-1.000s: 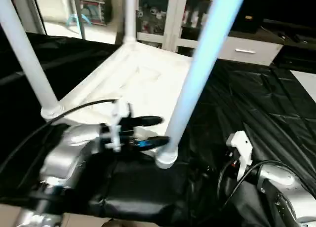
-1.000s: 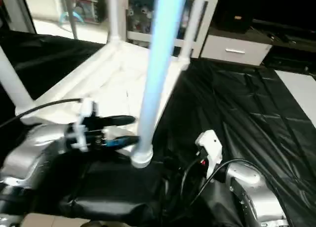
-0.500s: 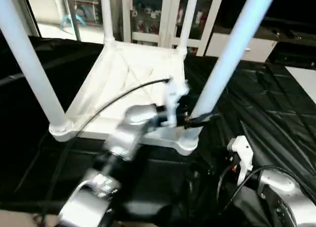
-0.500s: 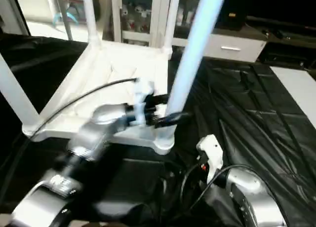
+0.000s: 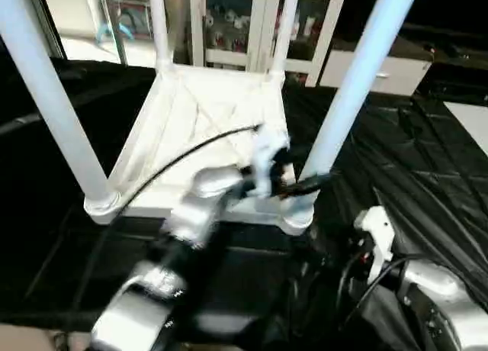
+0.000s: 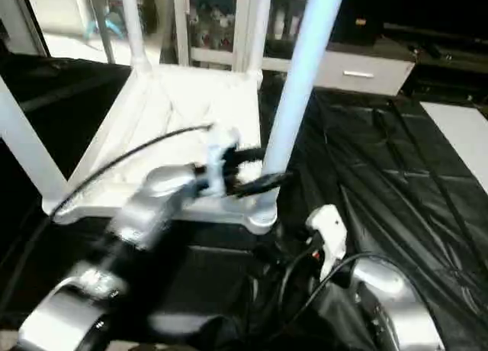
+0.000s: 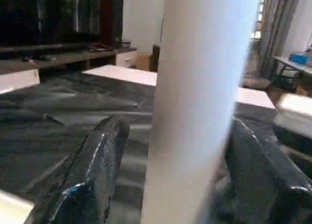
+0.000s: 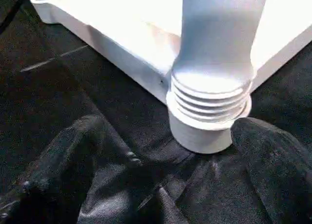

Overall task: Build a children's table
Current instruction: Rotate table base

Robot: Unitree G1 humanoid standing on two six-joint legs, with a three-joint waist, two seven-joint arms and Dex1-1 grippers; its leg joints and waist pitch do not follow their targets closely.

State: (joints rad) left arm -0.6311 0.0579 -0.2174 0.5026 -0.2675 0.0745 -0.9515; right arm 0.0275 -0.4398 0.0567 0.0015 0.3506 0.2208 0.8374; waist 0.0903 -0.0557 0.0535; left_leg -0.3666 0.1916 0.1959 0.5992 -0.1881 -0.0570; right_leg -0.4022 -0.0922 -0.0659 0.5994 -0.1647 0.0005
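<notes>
The left gripper is extended forward at the near right leg of the table. Its two black fingers stand on either side of the white tube, one on each flank, and a gap shows between the near finger and the tube in the left wrist view. The jaws stand partly apart around the leg; firm contact cannot be confirmed. The grip point lies low on the leg, just above the corner socket.

The right gripper rests low on the black sheet, nearer the robot than that same corner and to the right of the left gripper. Its fingers are spread wide and hold nothing. Directly ahead of them, the leg's ribbed collar sits in the round socket at the corner of the tabletop.

The tabletop lies upside down on the sheet, ahead of both grippers, with its X-ribbed underside facing up. Four white legs stand upright from its corners: the near left leg to the left of the left gripper, and two far legs beyond it. White cabinets stand behind the table.
</notes>
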